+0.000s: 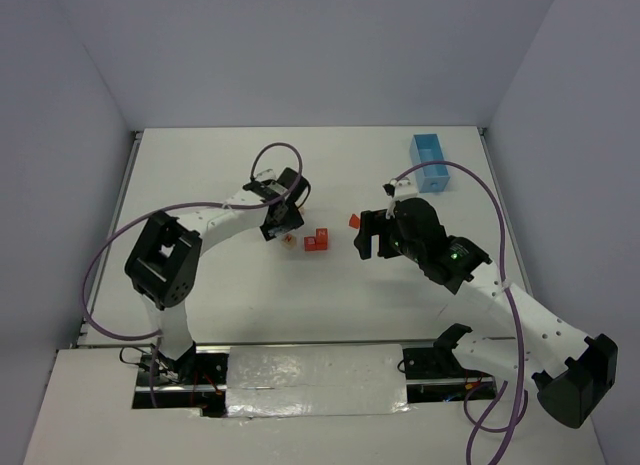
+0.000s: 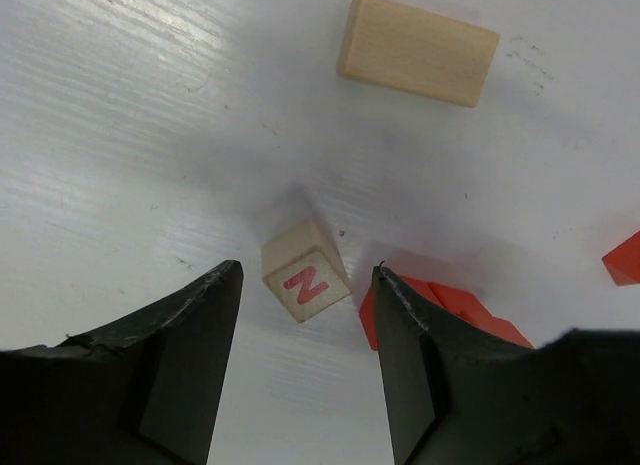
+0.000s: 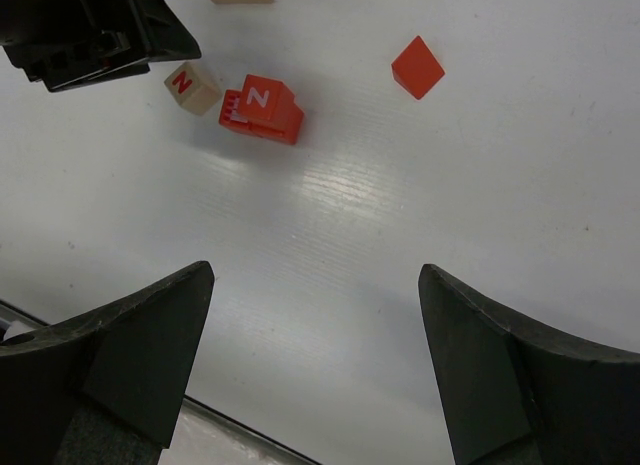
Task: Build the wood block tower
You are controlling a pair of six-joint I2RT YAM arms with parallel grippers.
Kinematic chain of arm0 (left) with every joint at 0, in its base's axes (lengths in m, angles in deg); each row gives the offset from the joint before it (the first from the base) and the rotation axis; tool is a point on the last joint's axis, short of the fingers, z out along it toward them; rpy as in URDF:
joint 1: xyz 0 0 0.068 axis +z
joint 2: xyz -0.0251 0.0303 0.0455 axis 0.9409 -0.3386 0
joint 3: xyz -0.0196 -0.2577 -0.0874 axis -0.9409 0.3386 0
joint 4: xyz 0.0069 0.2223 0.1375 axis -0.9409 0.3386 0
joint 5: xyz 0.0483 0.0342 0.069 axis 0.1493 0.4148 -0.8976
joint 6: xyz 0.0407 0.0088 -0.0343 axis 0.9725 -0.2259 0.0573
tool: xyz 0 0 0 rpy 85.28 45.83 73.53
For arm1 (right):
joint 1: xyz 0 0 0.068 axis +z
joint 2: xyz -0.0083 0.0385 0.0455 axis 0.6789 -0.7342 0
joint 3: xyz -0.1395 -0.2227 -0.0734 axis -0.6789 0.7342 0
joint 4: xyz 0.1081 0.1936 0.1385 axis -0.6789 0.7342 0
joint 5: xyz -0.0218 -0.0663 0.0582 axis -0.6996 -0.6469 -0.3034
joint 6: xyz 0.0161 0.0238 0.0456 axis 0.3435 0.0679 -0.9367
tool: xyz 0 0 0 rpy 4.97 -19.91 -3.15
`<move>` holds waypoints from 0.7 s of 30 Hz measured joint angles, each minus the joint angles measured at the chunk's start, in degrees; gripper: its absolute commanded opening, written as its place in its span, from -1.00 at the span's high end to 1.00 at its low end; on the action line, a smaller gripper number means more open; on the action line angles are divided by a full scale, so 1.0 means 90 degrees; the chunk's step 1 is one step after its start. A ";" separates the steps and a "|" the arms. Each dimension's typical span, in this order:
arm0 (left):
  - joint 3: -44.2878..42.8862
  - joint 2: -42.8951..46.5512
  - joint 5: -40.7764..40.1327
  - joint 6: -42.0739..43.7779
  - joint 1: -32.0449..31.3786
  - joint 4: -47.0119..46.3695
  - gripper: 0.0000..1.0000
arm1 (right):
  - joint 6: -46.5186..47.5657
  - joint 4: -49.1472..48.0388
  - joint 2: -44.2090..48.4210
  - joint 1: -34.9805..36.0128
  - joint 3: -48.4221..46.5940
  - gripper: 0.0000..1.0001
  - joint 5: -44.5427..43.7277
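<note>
Left wrist view, two tan blocks, left pincer wide, right pincer wide.

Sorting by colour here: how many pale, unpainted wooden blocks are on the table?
2. A lettered tan cube lies just beside the red block cluster; a longer plain tan block lies apart from both. More could be hidden from view.

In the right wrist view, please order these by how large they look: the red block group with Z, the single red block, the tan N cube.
1. red block group with Z: clearly largest.
2. single red block and tan N cube: they look about alike, so I do not rank them.
</note>
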 measured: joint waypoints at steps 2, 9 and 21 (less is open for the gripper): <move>0.0197 0.0143 -0.0002 0.0447 -0.0015 -0.0226 -0.39 | 0.0000 -0.0002 0.0000 0.0000 0.0000 -0.82 0.0000; 0.0512 0.0991 0.0015 0.2936 -0.0017 -0.0765 -0.45 | 0.0000 -0.0007 0.0000 0.0000 0.0002 -0.81 0.0049; 0.1251 0.1311 0.1309 0.5382 -0.0012 -0.1569 -0.35 | 0.0002 -0.0046 0.0049 0.0000 0.0005 -0.82 0.0121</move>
